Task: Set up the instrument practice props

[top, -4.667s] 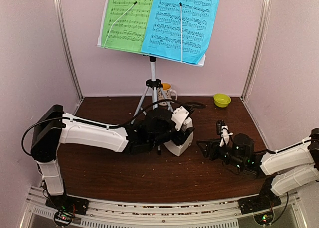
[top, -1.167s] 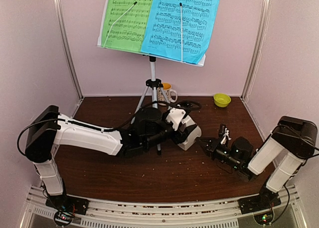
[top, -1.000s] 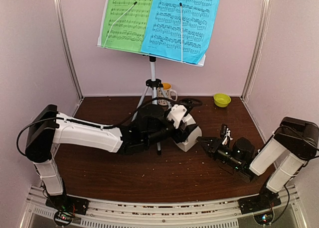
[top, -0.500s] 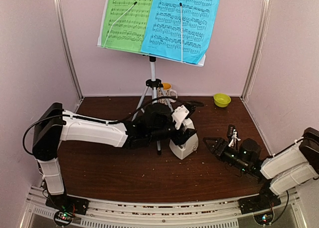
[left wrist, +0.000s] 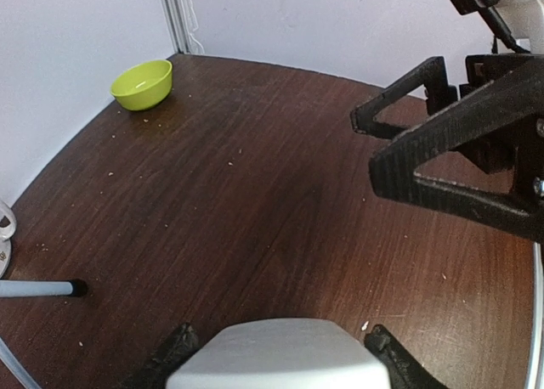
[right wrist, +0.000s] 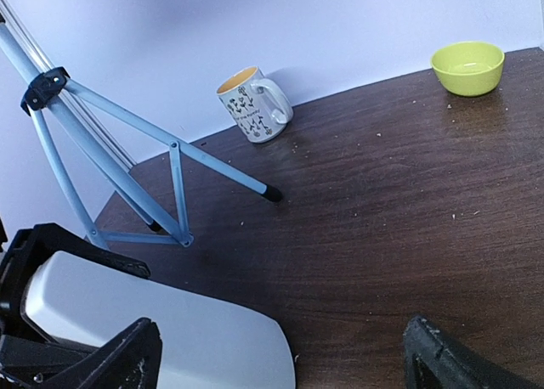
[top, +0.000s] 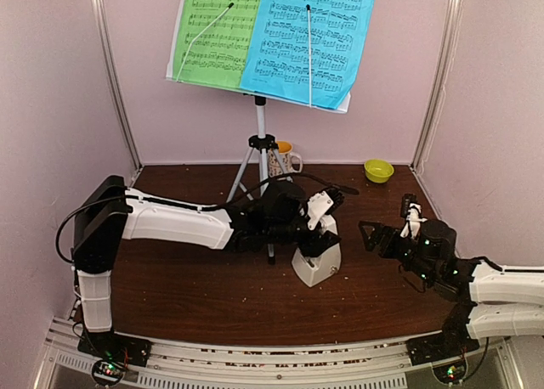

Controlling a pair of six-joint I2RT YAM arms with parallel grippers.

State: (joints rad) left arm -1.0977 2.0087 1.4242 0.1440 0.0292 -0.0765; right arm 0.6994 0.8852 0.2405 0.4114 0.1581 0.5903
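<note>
Here the metronome [top: 316,266] stands upright on the surface [top: 195,279], a little right of centre and nearer than the music stand [top: 260,117]. The left hand [top: 318,234] reaches in from the left with its fingers [left wrist: 170,363] set against either side of the white top, partly spread because the body between them lets them close no further. That grip looks meant to steady the thing, so it neither tips nor slides while its other side is worked on. The right hand [top: 367,236] sits just to its right, apart from it, jaws spread wide and holding nothing. It faces the metronome, so it seems lined up for a reach at the casing, though that is a guess; whether a clear cover is on I cannot tell. At the far side the stand carries the green sheet [top: 217,32] and the blue sheet [top: 310,36] side by side under thin wire holders, so that part looks done. The mug [top: 289,158] behind the tripod and the bowl [top: 378,170] in the far right corner lie well clear of both hands.
</note>
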